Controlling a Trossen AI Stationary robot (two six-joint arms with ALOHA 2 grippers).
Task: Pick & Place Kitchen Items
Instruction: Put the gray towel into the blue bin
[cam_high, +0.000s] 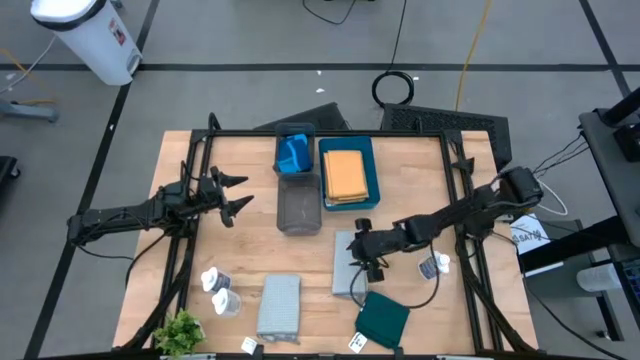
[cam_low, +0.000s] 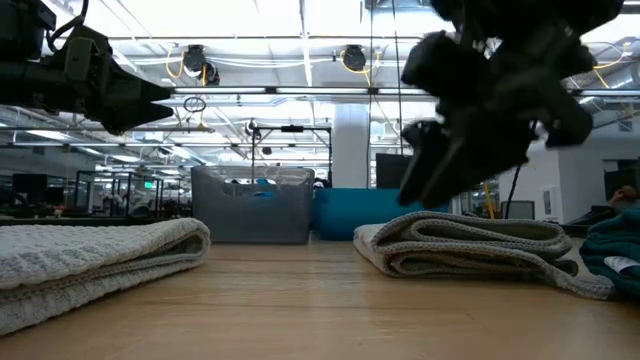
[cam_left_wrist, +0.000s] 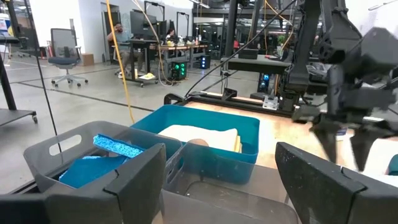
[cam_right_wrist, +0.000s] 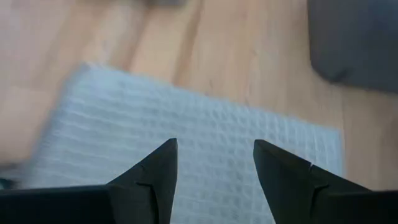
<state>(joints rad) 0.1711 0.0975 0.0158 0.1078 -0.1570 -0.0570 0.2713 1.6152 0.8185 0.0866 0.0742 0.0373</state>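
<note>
Here the right claw (cam_high: 362, 262) is hovering over the grey folded cloth (cam_high: 347, 264) lying a little right of the tabletop's (cam_high: 250, 250) centre, its fingers (cam_right_wrist: 152, 174) standing apart with nothing between them. In the right wrist view the cloth's waffle weave (cam_right_wrist: 205, 149) is filling the gap between the two dark tips, so the cloth is lying directly under the claw. In the low view the claw (cam_low: 425, 165) is hanging just above the cloth's (cam_low: 480, 245) folded top, and whether it is touching cannot be told.

From that cloth, the dark teal cloth (cam_high: 383, 320) is lying at about 5 o'clock, a white bottle (cam_high: 436, 265) at 3 o'clock, and a pale blue folded cloth (cam_high: 279, 306) at about 8 o'clock. The grey tray (cam_high: 298, 205) is sitting at 11 o'clock, and the teal tray (cam_high: 372, 170) carrying the orange cloth (cam_high: 344, 176) at 12 o'clock.

The left claw (cam_high: 238, 190) is waiting at the tabletop's left side, its fingers spread apart, empty.
</note>
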